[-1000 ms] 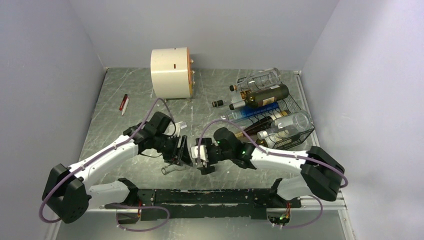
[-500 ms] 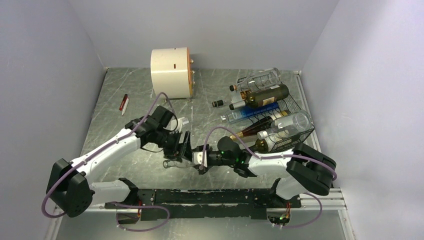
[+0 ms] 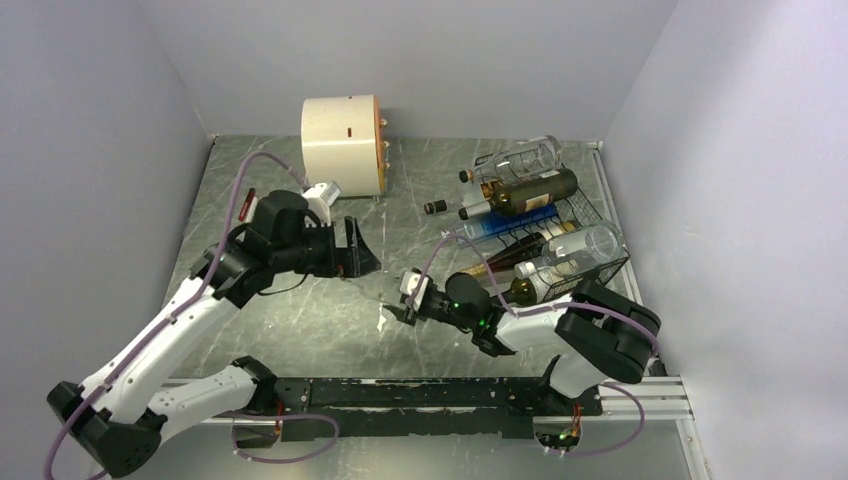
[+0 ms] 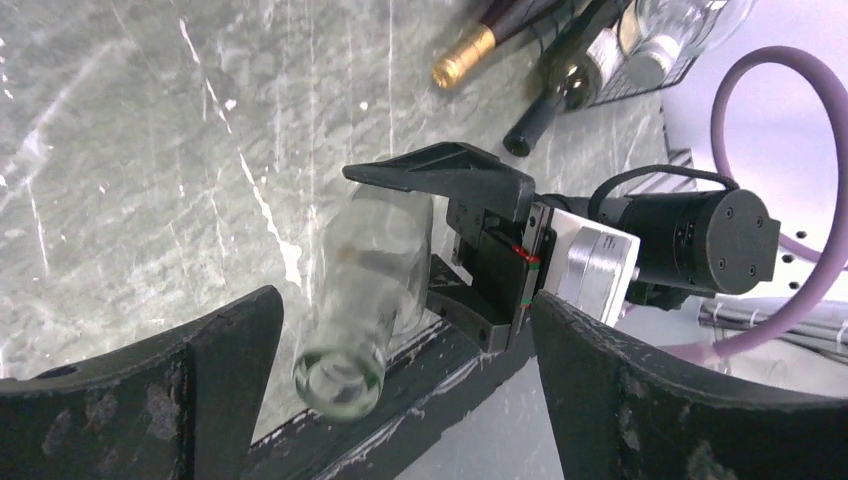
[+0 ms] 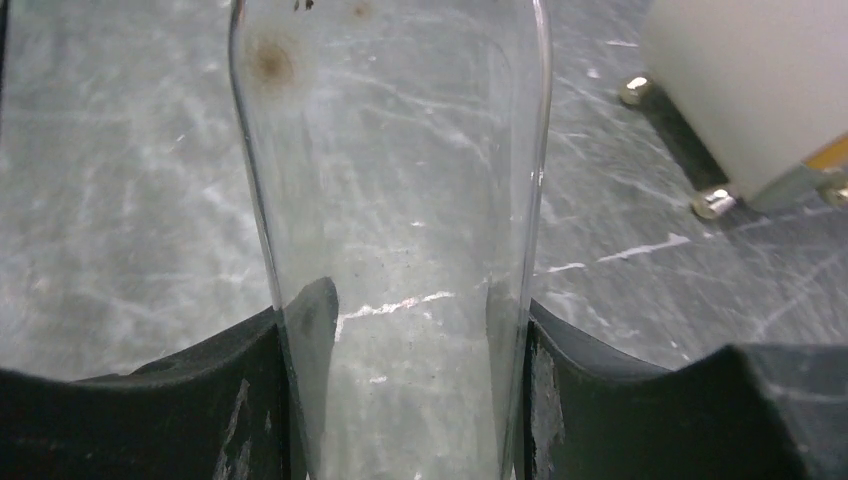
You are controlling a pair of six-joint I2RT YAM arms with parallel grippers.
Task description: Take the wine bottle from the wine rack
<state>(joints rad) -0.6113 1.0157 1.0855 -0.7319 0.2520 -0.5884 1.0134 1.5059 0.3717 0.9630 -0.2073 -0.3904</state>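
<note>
1. Wine bottle (image 4: 365, 285), clear glass, sat clamped between the right gripper's (image 4: 395, 240) jaws; our left gripper (image 4: 405, 300) gaped wide, empty.
2. Right wrist: jaws pinched its smooth body. We judged it rigid, slippery, fragile, best held mid-body.
3. Top: it lay well apart from the wine rack (image 3: 600, 268).

Cream drum (image 3: 341, 145) (at the back), red pen (image 3: 248, 207)

The clear bottle (image 5: 390, 200) ran off the right wrist view's top and bottom edges (neck and base both unseen), and the cream drum (image 5: 745, 80) was cropped at the corner.
</note>
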